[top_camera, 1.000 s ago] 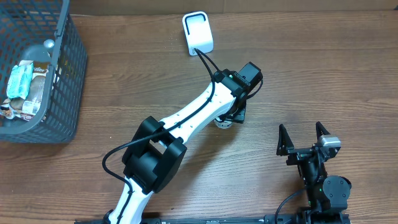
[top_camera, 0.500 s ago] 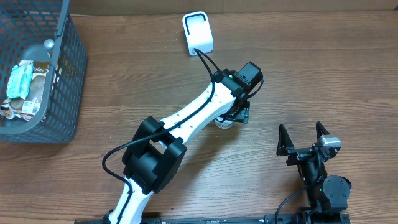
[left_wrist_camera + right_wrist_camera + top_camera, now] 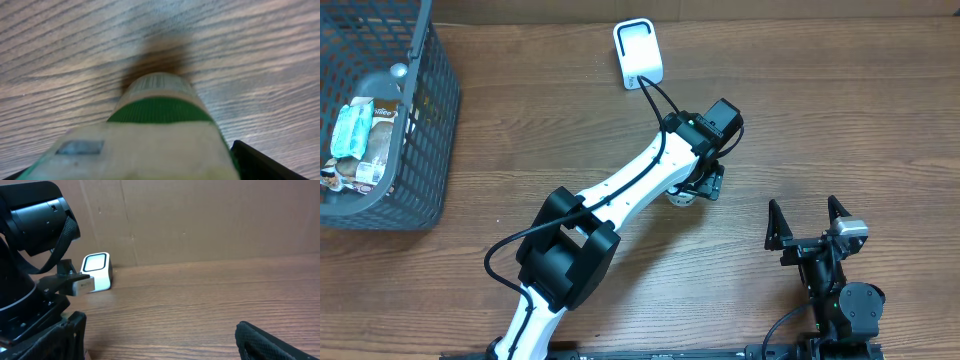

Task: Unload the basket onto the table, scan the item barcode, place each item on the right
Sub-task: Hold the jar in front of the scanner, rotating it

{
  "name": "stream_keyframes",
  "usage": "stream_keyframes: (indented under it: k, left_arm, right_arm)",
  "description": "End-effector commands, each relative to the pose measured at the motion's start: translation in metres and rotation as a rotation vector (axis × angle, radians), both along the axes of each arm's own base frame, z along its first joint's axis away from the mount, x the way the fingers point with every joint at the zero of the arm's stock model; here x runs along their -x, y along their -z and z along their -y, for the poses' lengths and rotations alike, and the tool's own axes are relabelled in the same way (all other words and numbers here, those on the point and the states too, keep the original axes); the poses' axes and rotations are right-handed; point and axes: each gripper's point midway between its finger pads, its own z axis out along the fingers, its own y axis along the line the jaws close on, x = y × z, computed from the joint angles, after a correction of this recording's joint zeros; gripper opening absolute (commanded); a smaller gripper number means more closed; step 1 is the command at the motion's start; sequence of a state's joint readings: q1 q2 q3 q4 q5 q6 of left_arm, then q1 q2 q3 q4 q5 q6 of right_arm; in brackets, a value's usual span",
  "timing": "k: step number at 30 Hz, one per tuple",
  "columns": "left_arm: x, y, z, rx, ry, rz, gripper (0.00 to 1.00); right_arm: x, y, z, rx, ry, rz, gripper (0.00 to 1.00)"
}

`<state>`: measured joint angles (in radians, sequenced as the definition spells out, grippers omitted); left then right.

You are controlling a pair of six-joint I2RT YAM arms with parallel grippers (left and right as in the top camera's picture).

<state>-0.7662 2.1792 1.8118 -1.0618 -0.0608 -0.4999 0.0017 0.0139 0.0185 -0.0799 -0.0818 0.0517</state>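
So the left gripper (image 3: 698, 187) is down at the middle of the table (image 3: 840, 110), right over a little green and white container (image 3: 678, 198) that sits on the wood. In the wrist camera the container fills the lower middle of the shot, with one dark finger (image 3: 260, 164) just beside its lower right edge. Honestly I can't tell if the jaws are clamped on it or loose around it. The white scanner (image 3: 638, 52) stands near the far edge, well apart from the container. The right gripper (image 3: 809, 222) sits at the near right, jaws spread wide, holding nothing. The wire basket (image 3: 430, 120) at far left has some packets (image 3: 355, 140) in it.
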Motion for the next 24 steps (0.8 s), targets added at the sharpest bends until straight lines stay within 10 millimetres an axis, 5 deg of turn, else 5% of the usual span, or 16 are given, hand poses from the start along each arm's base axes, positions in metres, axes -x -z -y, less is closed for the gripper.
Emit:
stream_keyframes:
  k: [1,8,24]
  left_arm:
    - [-0.011,-0.013,0.003,0.006,0.03,0.028,0.89]
    - [-0.015,-0.042,0.003,0.029,0.02,0.025,0.89]
    - [0.007,-0.036,0.001,0.044,0.047,-0.089,0.74]
  right_arm:
    - [0.0,0.002,-0.002,0.0,-0.011,0.004,1.0]
    - [0.0,0.002,-0.002,0.0,-0.011,0.004,1.0]
    - [0.0,0.002,-0.002,0.0,-0.011,0.004,1.0]
